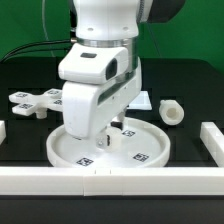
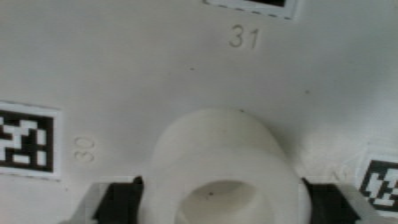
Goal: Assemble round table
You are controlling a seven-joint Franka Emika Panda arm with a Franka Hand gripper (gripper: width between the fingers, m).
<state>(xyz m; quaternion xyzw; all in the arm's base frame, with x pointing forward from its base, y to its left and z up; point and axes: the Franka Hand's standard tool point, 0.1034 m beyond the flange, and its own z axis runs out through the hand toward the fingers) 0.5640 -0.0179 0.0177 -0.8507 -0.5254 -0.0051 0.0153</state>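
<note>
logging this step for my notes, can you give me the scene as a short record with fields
gripper: shut on the hub, one finger pad on each side
hub: stands up from the middle of the disc
disc: lying flat, below the gripper
cross piece: loose, at the exterior view's left of the disc
cylinder: loose, at the exterior view's right of the disc
bars: along the edges of the work area

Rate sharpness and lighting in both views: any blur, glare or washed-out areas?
Exterior view: evenly lit, no glare, but coarse, though the tags on the disc still show their black-and-white patterns. Wrist view: soft; the central hub is close, blurred and nearly blends into the disc; tags fuzzy-edged, the printed 31 legible.
</note>
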